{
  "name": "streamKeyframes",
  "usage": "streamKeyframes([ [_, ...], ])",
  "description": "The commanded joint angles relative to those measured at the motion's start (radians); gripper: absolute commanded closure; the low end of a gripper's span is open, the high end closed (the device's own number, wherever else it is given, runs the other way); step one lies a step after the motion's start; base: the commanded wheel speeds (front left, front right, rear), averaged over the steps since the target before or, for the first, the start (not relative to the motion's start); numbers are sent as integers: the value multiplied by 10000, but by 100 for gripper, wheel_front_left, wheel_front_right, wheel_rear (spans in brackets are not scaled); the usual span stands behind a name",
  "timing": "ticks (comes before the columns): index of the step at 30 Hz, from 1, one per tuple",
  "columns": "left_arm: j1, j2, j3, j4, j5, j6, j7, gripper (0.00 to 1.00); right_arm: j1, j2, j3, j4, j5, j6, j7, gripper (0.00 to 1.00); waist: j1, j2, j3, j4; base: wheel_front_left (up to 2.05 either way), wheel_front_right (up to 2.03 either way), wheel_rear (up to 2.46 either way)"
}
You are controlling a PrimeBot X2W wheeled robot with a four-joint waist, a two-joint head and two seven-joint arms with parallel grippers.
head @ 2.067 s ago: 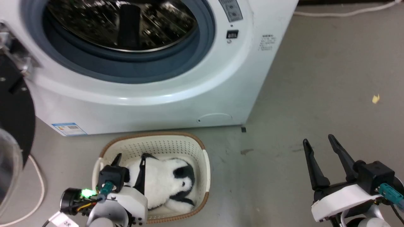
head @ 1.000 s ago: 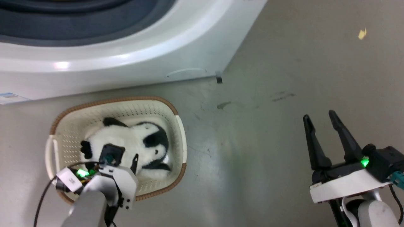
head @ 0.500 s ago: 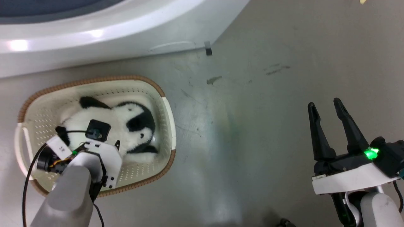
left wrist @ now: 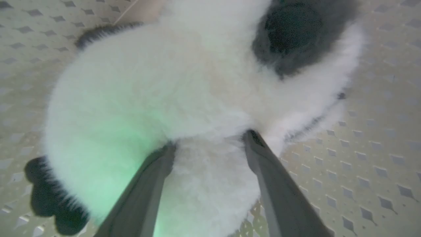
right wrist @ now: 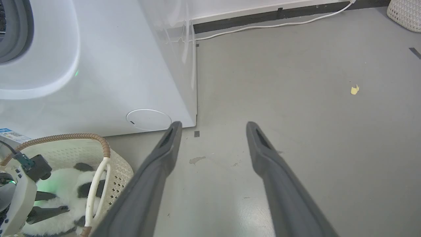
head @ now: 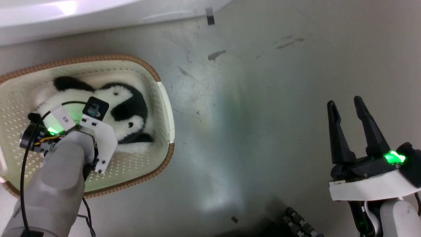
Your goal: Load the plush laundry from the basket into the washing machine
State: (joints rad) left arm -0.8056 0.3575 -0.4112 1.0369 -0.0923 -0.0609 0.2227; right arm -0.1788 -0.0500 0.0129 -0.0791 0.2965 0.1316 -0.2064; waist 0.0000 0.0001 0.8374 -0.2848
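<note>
1. The plush laundry [head: 121, 95] is fluffy white with black limbs and patches, tinted green on one side
2. The basket [head: 98, 58] is cream with rows of small perforations and a brown woven-look rim
3. The washing machine [right wrist: 98, 82] is glossy white
4. The floor [head: 263, 98] is grey with dark scuffs and a yellow scrap [right wrist: 354, 89]
5. The right gripper [head: 343, 101] has black fingers [head: 337, 138] and a green light [head: 393, 157]

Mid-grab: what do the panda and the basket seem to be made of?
Panda: soft plush fabric, long fluffy pile blurring its outline. Basket: probably rigid matte cream plastic, judging by its regular punched holes; brown rim looks woven, possibly moulded imitation.
</note>
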Motion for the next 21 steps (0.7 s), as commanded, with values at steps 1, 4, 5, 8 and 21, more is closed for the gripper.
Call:
streamKeyframes([
  [1, -338, 110, -187, 445, -21, 109, 181, 0, -124, -2, -17, -108, 176, -8, -148, 0, 0, -1, 340, -105, 0, 0, 0],
  [4, -592, 141, -284, 767, -138, 156, 295, 0, -116, -2, -46, -181, 278, -8, -211, 0, 0, -1, 628, -169, 0, 0, 0],
  [5, -683, 149, -277, 871, -214, 174, 326, 0, -115, -2, -60, -205, 305, -8, -231, 0, 0, -1, 725, -183, 0, 0, 0],
  [8, -944, 161, -242, 1189, -474, 192, 358, 71, -144, -2, -85, -238, 376, -8, -294, 0, 0, -1, 1005, -236, 0, 0, 0],
  [21, -1482, 412, -172, 2437, -1458, 420, -927, 100, -983, -2, 11, 363, 568, -9, -554, 0, 0, -1, 838, -792, 0, 0, 0],
])
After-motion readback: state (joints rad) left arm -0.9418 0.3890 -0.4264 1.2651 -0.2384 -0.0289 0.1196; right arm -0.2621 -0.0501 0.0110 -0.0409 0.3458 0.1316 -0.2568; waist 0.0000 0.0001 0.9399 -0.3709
